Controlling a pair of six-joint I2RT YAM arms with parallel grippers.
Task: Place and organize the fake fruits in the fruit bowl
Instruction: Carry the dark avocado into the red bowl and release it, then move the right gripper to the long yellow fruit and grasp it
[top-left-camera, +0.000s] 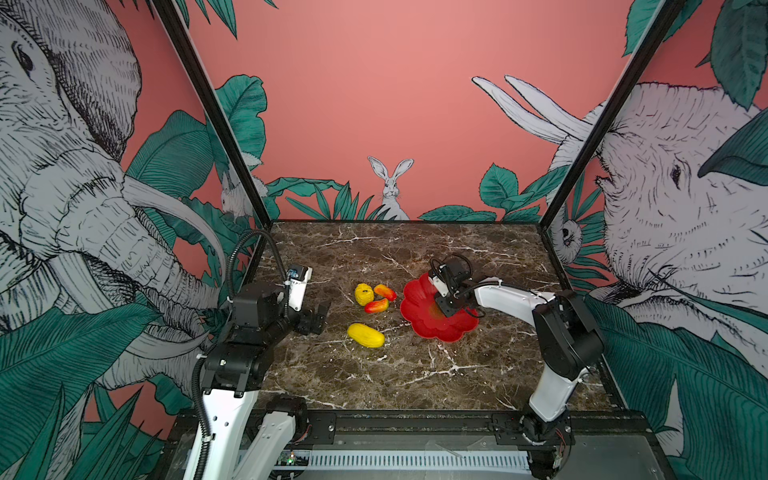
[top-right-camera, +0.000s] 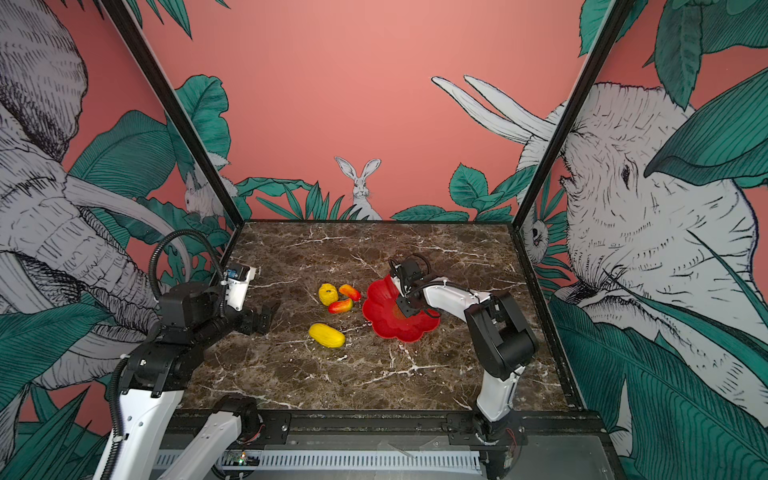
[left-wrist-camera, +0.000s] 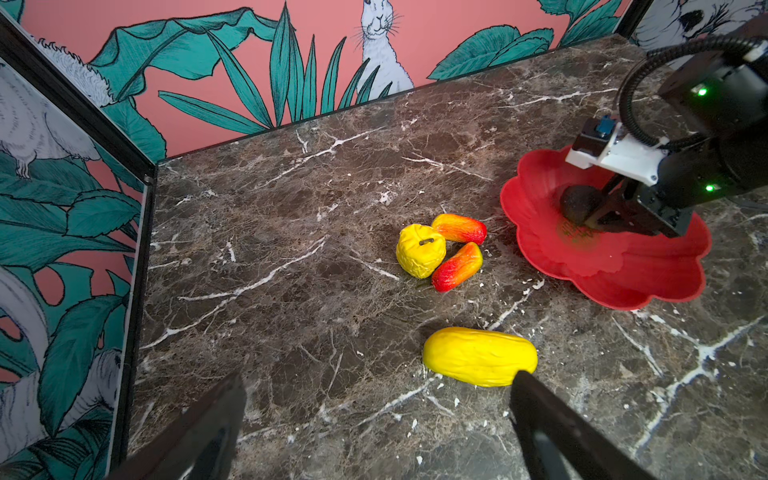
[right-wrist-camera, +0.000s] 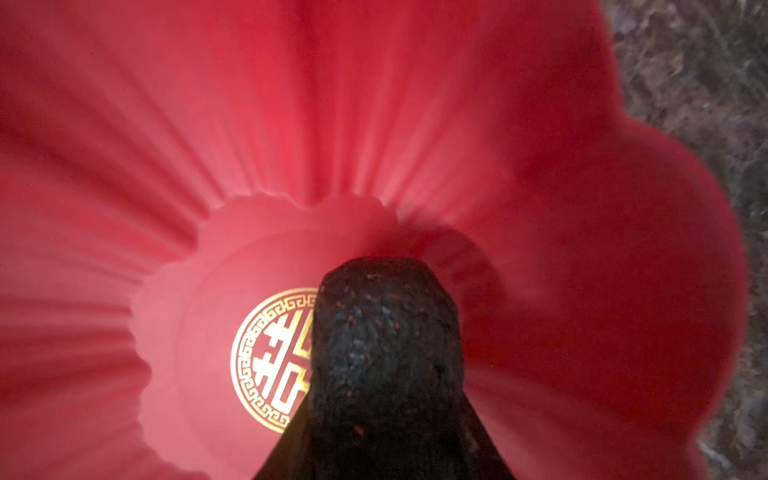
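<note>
Right wrist view: the right pincer (right-wrist-camera: 386, 399) is closed on the blackish oval fruit (right-wrist-camera: 386, 332), its two dark fingers flanking the fruit's lower sides. The fruit is held over the floor of the fruit bowl (right-wrist-camera: 291, 104) and hides part of the gold emblem (right-wrist-camera: 270, 357) at the bowl's centre. Whether the fruit touches the floor cannot be told.

Left wrist view: the same grip is seen from the side, with the right pincer (left-wrist-camera: 598, 208) reaching down inside the red scalloped rim. The left pincer (left-wrist-camera: 378, 376) stands wide open and holds nothing.

Both top views: the bowl rests on the dark marble desk (top-left-camera: 374, 382), right of centre, under the right arm's wrist.
- Just left of the bowl, three fruits form a tight cluster: the bumpy round yellow fruit (top-left-camera: 364, 294), the far red-orange fruit (top-left-camera: 385, 292) and the near red-orange fruit (top-left-camera: 376, 306). The three appear to touch one another.
- The smooth oblong yellow fruit (top-left-camera: 365, 335) lies alone on the desk, nearer the camera than the cluster.
- The left pincer (top-left-camera: 316, 318) hovers at the desk's left side, near the oblong fruit but apart from it.
</note>
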